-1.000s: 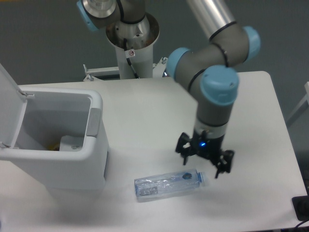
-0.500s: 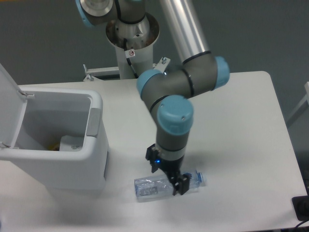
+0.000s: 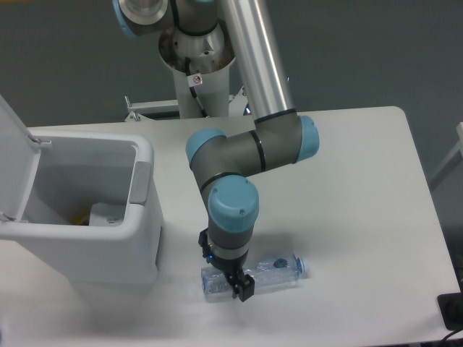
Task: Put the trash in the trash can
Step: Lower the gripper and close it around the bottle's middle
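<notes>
**Gripper has swept in over the bottle near the front edge of the tabletop**

A second ago the gripper (image 3: pixel 233 278) hung near the bottle's cap end with its jaws spread. It has since travelled left along the bottle (image 3: pixel 253 274) and come down over the body, left of the middle. One dark finger shows at the bottle's near side; the other is hidden behind the wrist. The jaws have not yet closed on the plastic. This looks like the start of a grasp, with the lift not yet begun.

The bottle has not moved. It lies flat close to the front edge of the tabletop (image 3: pixel 362 188), its long axis running roughly left to right, and its blue cap points right and slightly toward the back.

The trash can (image 3: pixel 87 238) stands at the left edge, lid up, opening clear.
</notes>
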